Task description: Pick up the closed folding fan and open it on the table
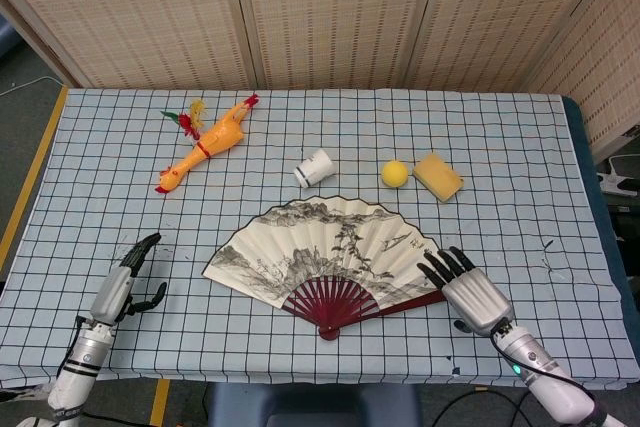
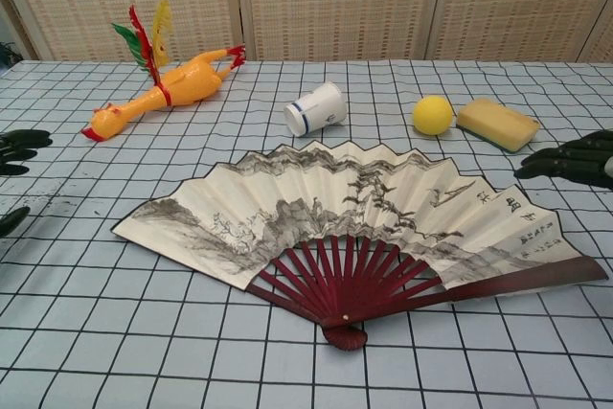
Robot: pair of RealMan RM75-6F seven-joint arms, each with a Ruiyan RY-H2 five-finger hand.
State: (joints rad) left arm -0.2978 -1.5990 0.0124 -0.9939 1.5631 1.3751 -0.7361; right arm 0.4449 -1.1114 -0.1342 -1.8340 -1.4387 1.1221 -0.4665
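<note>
- Folding fan (image 1: 325,253): fully spread, flat on the table at lower centre; ink landscape on cream paper, dark red ribs.
- My right hand (image 1: 468,286): empty, fingers spread, beside the fan's right edge.
- My left hand (image 1: 122,282): empty, fingers apart, lower left.

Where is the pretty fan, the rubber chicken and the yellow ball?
fan (image 1: 320,247), head view, on the painted paper leaf.
rubber chicken (image 1: 215,137), head view, on its orange body.
yellow ball (image 2: 432,115), chest view, on the ball's middle.
</note>
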